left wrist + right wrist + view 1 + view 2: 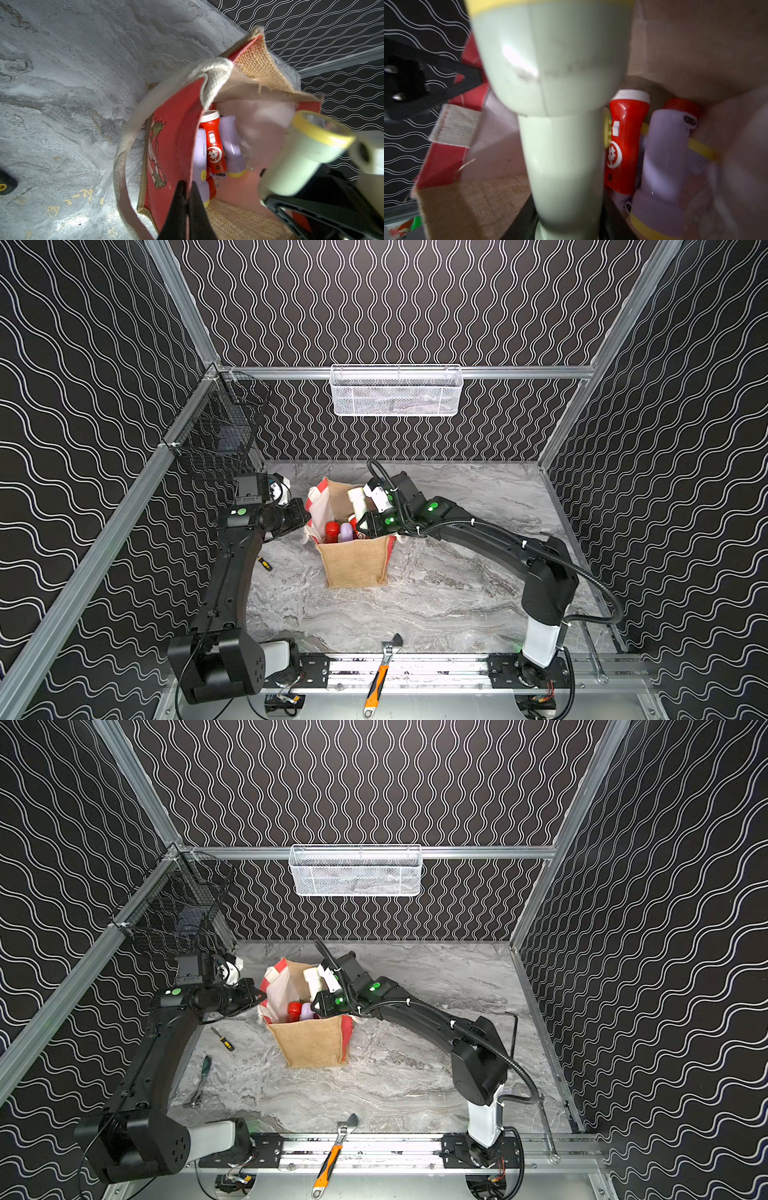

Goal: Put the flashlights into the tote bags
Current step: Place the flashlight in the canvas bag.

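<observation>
The tan burlap tote bag (355,564) (311,1044) stands open mid-table, with red and lilac flashlights inside. My left gripper (307,516) (188,187) is shut on the bag's red side panel (172,145) at the rim. Over the bag's mouth, my right gripper (360,523) (569,216) is opening around the handle of a pale green flashlight (356,497) (301,158) (562,145) with a yellow rim. Below it lie a red flashlight (214,149) (623,145) and lilac flashlights (231,141) (664,166).
An orange-handled wrench (380,676) lies across the front rail. A small screwdriver (223,1040) and a green-handled tool (203,1077) lie left of the bag, a spanner (548,1131) at the right edge. A white mesh basket (397,391) and a black wire basket (216,431) hang on the walls.
</observation>
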Motion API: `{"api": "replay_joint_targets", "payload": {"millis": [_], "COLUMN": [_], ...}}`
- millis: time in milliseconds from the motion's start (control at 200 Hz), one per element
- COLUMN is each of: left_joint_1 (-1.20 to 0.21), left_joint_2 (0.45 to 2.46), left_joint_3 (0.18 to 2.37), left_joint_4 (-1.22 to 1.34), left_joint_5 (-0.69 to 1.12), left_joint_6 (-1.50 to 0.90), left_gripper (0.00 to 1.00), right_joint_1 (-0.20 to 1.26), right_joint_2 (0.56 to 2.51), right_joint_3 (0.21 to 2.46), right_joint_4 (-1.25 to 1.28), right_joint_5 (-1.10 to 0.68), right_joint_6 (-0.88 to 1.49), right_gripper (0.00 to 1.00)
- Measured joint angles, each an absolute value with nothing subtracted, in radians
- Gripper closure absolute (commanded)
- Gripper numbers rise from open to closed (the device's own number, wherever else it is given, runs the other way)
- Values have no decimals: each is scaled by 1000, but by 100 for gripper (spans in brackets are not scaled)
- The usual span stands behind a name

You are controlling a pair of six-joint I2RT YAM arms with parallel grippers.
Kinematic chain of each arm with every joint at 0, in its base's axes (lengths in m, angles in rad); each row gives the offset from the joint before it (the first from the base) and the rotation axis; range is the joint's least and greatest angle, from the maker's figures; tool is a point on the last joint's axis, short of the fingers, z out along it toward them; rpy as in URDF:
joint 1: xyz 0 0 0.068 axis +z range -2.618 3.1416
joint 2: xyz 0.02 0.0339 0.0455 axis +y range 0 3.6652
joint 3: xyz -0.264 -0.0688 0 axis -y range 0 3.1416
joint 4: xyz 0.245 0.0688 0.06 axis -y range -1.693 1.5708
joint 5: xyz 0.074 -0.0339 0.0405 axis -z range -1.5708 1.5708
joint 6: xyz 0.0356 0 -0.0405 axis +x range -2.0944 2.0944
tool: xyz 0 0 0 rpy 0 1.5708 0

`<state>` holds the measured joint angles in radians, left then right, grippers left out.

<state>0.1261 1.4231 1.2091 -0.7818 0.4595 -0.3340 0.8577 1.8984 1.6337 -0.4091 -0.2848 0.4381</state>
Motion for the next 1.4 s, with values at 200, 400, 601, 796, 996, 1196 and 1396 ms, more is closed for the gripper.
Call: {"api": "replay_joint_targets", "payload": {"millis": [200,400,601,796,996,1196,1396], "left_joint_1": [128,129,129,130,130,130,130], "left_joint_2": [1423,1423,1423,1423,1423,1423,1423], "left_joint_3": [1208,1205,1204,1204,1204,1204,1203], "left_joint_4": [-780,-776,-773,-773,-772,-772,-772], "left_joint_5": [468,475,475,476,476,478,480], "left_joint_6": [-334,-334,-334,-334,-334,-334,-334], "left_gripper": [94,93,93,94,94,94,94], "right_joint_1": [871,883,882,883,883,883,866], "right_joint_2": [2003,2093,2108,2124,2138,2130,2064], "right_joint_3": [1697,1803,1823,1837,1884,1910,1957], "right_joint_4": [-516,-619,-658,-676,-712,-733,-742], "right_joint_5": [-305,-313,-315,-324,-372,-440,-465], "right_joint_6": [482,490,511,511,492,461,453], "right_gripper": [56,56,59,55,47,45,45]}}
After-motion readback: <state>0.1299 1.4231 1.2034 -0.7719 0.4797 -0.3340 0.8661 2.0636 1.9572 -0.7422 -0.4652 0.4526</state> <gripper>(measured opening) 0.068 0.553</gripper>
